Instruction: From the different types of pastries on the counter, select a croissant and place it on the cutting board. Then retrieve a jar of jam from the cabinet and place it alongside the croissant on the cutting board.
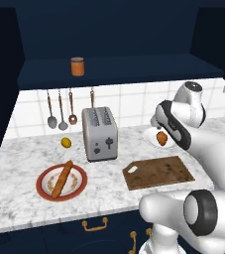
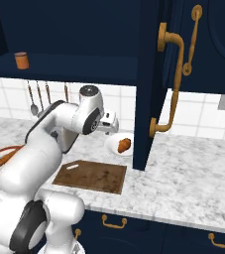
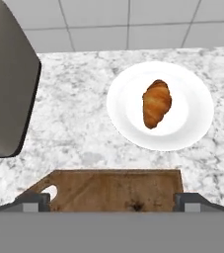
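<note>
The croissant (image 3: 156, 103) lies on a white plate (image 3: 195, 126) on the marble counter (image 3: 79, 123), near the tiled wall. The same croissant (image 1: 162, 138) (image 2: 124, 144) sits just behind the dark wooden cutting board (image 1: 157, 172) (image 2: 90, 175) (image 3: 113, 188). My gripper (image 3: 111, 202) (image 2: 110, 128) hovers above the board's far edge, short of the croissant, open with nothing between its fingertips (image 3: 33, 200). The jar of jam (image 1: 77, 66) (image 2: 21, 60) stands on the shelf of the navy cabinet (image 1: 119, 69). A long bread stick (image 1: 62, 179) rests on a red-rimmed plate (image 1: 44, 191).
A silver toaster (image 1: 99, 134) (image 3: 7, 84) stands left of the board, with a small lemon (image 1: 66, 143) beside it. Utensils (image 1: 60, 111) hang on the tiled wall. An open cabinet door (image 2: 153, 84) with a brass handle hangs right of the white plate.
</note>
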Robot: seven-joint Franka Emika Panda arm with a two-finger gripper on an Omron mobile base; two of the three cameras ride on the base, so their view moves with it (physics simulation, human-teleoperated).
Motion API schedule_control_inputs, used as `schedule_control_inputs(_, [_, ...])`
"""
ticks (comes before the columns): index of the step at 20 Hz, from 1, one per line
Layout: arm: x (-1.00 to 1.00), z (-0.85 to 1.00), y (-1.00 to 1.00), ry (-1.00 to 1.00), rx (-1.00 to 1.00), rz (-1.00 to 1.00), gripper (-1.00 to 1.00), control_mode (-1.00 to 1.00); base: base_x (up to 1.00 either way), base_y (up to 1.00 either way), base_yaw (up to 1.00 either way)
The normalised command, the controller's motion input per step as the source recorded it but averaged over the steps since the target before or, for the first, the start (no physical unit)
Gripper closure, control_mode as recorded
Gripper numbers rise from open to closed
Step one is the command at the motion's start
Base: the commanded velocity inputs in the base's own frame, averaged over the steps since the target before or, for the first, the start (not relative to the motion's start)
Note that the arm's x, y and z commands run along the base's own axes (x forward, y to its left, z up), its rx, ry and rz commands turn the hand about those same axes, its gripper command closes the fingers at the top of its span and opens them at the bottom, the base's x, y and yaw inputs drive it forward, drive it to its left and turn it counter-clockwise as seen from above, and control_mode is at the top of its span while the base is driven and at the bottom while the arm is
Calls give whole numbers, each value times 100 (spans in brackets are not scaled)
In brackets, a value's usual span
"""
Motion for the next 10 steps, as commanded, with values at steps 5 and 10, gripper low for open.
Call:
schedule_control_inputs(5, [54, -26, -37, -5, 0, -6, -100, -100, 0, 0, 0])
schedule_control_inputs(10, [53, -18, -20, 0, 0, -6, -100, -100, 0, 0, 0])
